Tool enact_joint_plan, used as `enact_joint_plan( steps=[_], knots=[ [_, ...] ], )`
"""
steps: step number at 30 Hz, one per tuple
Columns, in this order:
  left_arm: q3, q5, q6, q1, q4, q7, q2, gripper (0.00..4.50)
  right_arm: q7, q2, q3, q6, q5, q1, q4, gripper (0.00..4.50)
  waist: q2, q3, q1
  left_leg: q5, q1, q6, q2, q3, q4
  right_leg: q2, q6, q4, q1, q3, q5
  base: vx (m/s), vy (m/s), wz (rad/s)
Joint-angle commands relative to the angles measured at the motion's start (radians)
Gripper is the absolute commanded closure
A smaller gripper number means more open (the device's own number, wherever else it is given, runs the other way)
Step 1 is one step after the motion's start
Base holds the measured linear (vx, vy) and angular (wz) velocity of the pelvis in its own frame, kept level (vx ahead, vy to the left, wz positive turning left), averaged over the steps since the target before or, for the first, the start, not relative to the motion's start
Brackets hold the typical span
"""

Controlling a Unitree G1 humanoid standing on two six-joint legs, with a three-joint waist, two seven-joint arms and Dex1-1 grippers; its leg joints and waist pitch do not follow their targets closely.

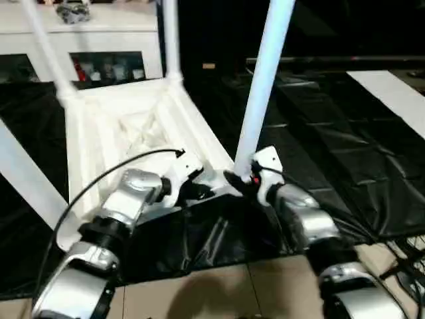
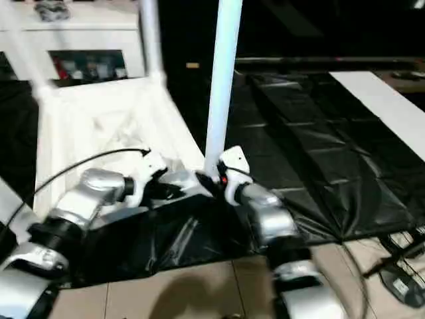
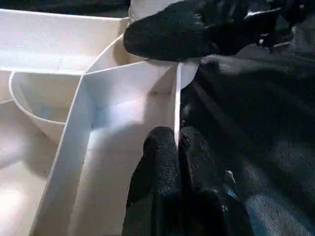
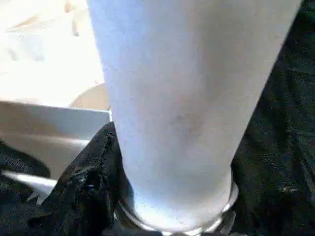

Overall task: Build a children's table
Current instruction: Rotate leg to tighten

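Note:
The white tabletop [image 1: 133, 126] lies upside down on a black sheet, ribs facing up. Two legs [image 1: 170, 40] stand in its far corner sockets, and a third [image 1: 26, 173] slants across the left edge. A fourth leg [image 1: 262, 86] rises from the near right corner socket. My right gripper [image 1: 242, 179] is closed around its base, one black finger [image 4: 93, 177] pressed against the tube [image 4: 182, 98]. My left gripper [image 3: 177, 147] is shut on the thin rim wall [image 3: 176, 98] of the tabletop, just left of that corner.
A white glass-door cabinet [image 1: 106, 40] stands behind the tabletop. The black sheet [image 1: 332, 153] spreads to the right, with a white board [image 1: 392, 93] beyond it. Tiled floor [image 1: 232, 286] lies in front, and cables [image 2: 398, 266] lie at the near right.

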State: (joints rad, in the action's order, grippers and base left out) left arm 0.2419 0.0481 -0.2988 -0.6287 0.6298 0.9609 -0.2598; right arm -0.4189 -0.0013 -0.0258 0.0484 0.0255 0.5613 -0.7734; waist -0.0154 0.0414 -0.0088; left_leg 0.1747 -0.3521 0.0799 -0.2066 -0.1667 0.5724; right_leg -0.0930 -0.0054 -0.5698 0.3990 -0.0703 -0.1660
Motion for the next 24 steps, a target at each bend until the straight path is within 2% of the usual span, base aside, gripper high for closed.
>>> enact_joint_plan(
  steps=[1,2,4,6,7,8,9,10,11,12,13,14,15,17,18,19,21,24],
  knots=[
    [0.06,-0.019,0.004,0.001,-0.039,0.003,0.099,4.5,-0.027,0.102,-0.082,-0.027,-0.014,0.007,-0.031,1.45,0.013,-0.041,-0.01,0.534,0.016,0.017,-0.006,0.017,-0.075,-0.037,-0.069,0.11,-0.015,0.003,-0.651,0.0,0.0,0.0],
    [0.061,-0.021,0.009,0.005,-0.041,0.015,0.09,4.5,-0.053,0.091,-0.073,-0.044,0.0,0.009,-0.019,1.1,0.015,-0.04,-0.015,0.555,0.019,0.014,-0.007,0.018,-0.076,-0.036,-0.068,0.114,-0.014,0.0,-0.645,0.0,0.0,0.0],
    [0.06,-0.022,0.012,0.007,-0.041,0.023,0.083,4.5,-0.071,0.082,-0.065,-0.051,0.011,0.01,-0.011,1.1,0.016,-0.043,-0.017,0.55,0.016,0.009,-0.009,0.018,-0.079,-0.036,-0.082,0.111,-0.018,0.004,-0.606,0.0,0.0,0.0],
    [0.059,-0.021,0.03,0.009,-0.039,0.037,0.068,4.5,-0.114,0.056,-0.064,-0.057,0.018,0.009,0.0,0.83,0.015,-0.044,-0.017,0.532,0.011,0.002,-0.011,0.015,-0.081,-0.038,-0.106,0.104,-0.019,0.011,-0.556,0.0,0.0,0.0],
    [0.057,-0.023,0.048,0.017,-0.044,0.072,0.039,4.5,-0.198,0.007,-0.069,-0.055,0.027,0.001,0.023,0.69,0.016,-0.045,-0.014,0.52,0.009,-0.002,-0.012,0.013,-0.082,-0.037,-0.119,0.1,-0.022,0.015,-0.526,0.0,0.0,0.0],
    [0.057,-0.023,0.065,0.021,-0.045,0.092,0.024,4.5,-0.245,-0.018,-0.074,-0.053,0.032,-0.003,0.033,0.69,0.014,-0.048,-0.01,0.493,0.005,-0.013,-0.013,0.009,-0.081,-0.038,-0.137,0.094,-0.027,0.022,-0.474,0.0,0.0,0.0],
    [0.056,-0.029,0.065,0.028,-0.055,0.124,-0.001,4.5,-0.333,-0.064,-0.09,-0.049,0.035,-0.012,0.052,0.69,0.017,-0.052,-0.007,0.45,0.002,-0.02,-0.016,0.005,-0.081,-0.038,-0.167,0.083,-0.028,0.029,-0.399,0.0,0.0,0.0],
    [0.058,-0.03,0.071,0.03,-0.058,0.143,-0.016,4.5,-0.377,-0.088,-0.1,-0.051,0.034,-0.016,0.06,0.69,0.015,-0.055,-0.004,0.424,-0.001,-0.027,-0.017,0.003,-0.08,-0.037,-0.181,0.078,-0.033,0.03,-0.359,0.0,0.0,0.0],
    [0.062,-0.029,0.089,0.033,-0.059,0.165,-0.031,4.5,-0.417,-0.111,-0.109,-0.054,0.032,-0.019,0.065,0.69,0.011,-0.058,-0.001,0.368,-0.005,-0.044,-0.017,-0.004,-0.075,-0.036,-0.213,0.068,-0.035,0.034,-0.274,0.0,0.0,0.0],
    [0.063,-0.032,0.092,0.035,-0.06,0.179,-0.039,4.5,-0.444,-0.122,-0.111,-0.049,0.038,-0.021,0.069,0.69,0.012,-0.058,-0.001,0.349,-0.004,-0.052,-0.017,-0.008,-0.073,-0.036,-0.224,0.065,-0.034,0.036,-0.251,0.054,-0.024,0.1],
    [0.067,-0.047,0.121,0.045,-0.065,0.247,-0.067,4.5,-0.54,-0.165,-0.127,-0.056,0.047,-0.023,0.075,0.69,0.012,-0.057,0.005,0.34,0.003,-0.063,-0.017,-0.013,-0.069,-0.038,-0.235,0.068,-0.029,0.036,-0.263,0.058,-0.037,0.13],
    [0.068,-0.056,0.137,0.051,-0.07,0.283,-0.081,4.5,-0.587,-0.186,-0.136,-0.063,0.049,-0.024,0.076,0.69,0.01,-0.06,0.009,0.318,0.001,-0.071,-0.017,-0.014,-0.065,-0.037,-0.241,0.063,-0.034,0.037,-0.256,0.058,-0.037,0.13],
    [0.071,-0.06,0.133,0.053,-0.071,0.31,-0.095,4.5,-0.64,-0.206,-0.147,-0.068,0.051,-0.024,0.075,0.69,0.012,-0.062,0.017,0.268,-0.007,-0.079,-0.02,-0.015,-0.064,-0.038,-0.254,0.052,-0.04,0.038,-0.202,0.067,-0.039,0.08],
    [0.079,-0.056,0.15,0.054,-0.069,0.335,-0.109,4.5,-0.682,-0.225,-0.157,-0.076,0.049,-0.021,0.069,0.69,0.015,-0.062,0.027,0.22,-0.005,-0.085,-0.024,-0.019,-0.06,-0.034,-0.282,0.039,-0.038,0.038,-0.115,0.066,-0.038,0.05],
    [0.084,-0.053,0.159,0.054,-0.065,0.35,-0.119,4.5,-0.708,-0.235,-0.162,-0.081,0.048,-0.017,0.064,0.69,0.015,-0.065,0.033,0.185,-0.009,-0.088,-0.023,-0.019,-0.058,-0.035,-0.29,0.03,-0.048,0.035,-0.07,0.053,-0.03,0.01],
    [0.086,-0.054,0.16,0.054,-0.064,0.368,-0.127,4.5,-0.736,-0.244,-0.167,-0.086,0.051,-0.012,0.057,0.69,0.012,-0.066,0.036,0.171,-0.007,-0.092,-0.023,-0.021,-0.056,-0.034,-0.293,0.028,-0.047,0.035,-0.052,0.0,0.0,0.0],
    [0.086,-0.054,0.16,0.054,-0.064,0.368,-0.127,4.5,-0.736,-0.244,-0.167,-0.086,0.051,-0.012,0.057,0.69,0.015,-0.066,0.043,0.143,-0.005,-0.097,-0.025,-0.022,-0.055,-0.034,-0.303,0.022,-0.048,0.035,-0.018,0.0,0.0,0.0],
    [0.091,-0.063,0.179,0.051,-0.056,0.427,-0.146,4.5,-0.823,-0.261,-0.173,-0.081,0.061,0.006,0.042,1.03,0.011,-0.064,0.046,0.165,-0.004,-0.091,-0.025,-0.022,-0.057,-0.035,-0.299,0.026,-0.049,0.034,-0.06,0.0,0.0,0.0]
  ],
)
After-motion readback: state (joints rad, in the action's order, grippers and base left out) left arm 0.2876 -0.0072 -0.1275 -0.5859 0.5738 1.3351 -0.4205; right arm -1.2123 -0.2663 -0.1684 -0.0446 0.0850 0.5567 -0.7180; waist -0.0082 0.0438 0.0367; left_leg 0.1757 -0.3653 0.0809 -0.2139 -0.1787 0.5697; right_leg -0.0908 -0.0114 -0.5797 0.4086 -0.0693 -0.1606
